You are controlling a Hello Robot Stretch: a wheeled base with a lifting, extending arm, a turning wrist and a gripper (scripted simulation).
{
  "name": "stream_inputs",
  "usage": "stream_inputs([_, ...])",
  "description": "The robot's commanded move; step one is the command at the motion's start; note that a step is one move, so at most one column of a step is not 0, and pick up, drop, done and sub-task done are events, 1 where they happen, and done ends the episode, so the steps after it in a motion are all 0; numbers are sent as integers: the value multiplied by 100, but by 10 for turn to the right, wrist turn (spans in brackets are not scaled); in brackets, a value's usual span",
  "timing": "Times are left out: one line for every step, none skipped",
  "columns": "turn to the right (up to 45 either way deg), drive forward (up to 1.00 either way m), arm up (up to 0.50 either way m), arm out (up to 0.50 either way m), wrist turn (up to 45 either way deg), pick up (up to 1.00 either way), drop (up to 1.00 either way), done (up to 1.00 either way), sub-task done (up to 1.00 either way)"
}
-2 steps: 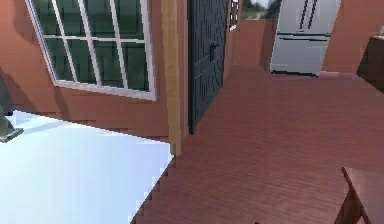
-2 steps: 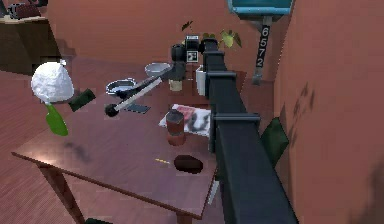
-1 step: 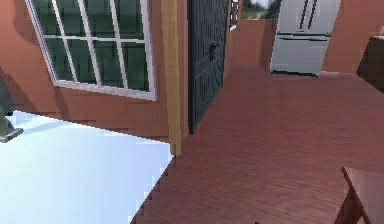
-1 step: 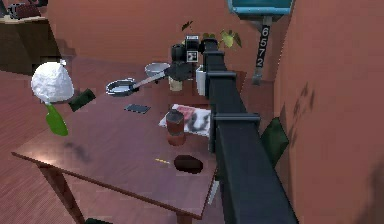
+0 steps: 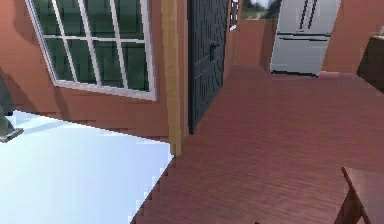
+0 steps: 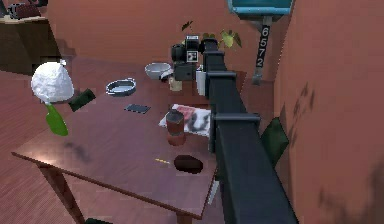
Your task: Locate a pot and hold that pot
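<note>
The arm [image 6: 232, 120] was stretched over the table [image 6: 100, 140], the gripper [image 6: 186, 52] at its far end amid clutter; whether its fingers stood apart or together, or anything was held, could not be told. A shallow grey pot [image 6: 121, 87] was seen on the table, toward the arm side view's left of the arm, near a pale bowl [image 6: 157, 70]. It was judged that the bowl might be mistaken for the pot, or the cup [image 6: 176, 122] beside the arm knocked over by a sideways move.

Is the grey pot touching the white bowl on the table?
Apart. The arm side view shows bare tabletop between the grey pot and the white bowl.
</note>
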Motion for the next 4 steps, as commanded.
stream_inputs([0, 0, -20, 0, 0, 0, 0, 0, 0])
stream_inputs([0, 0, 0, 0, 0, 100, 0, 0, 0])
stream_inputs([0, 0, 10, 0, 0, 0, 0, 0, 0])
stream_inputs([0, 0, 0, 0, 0, 0, 0, 100, 0])
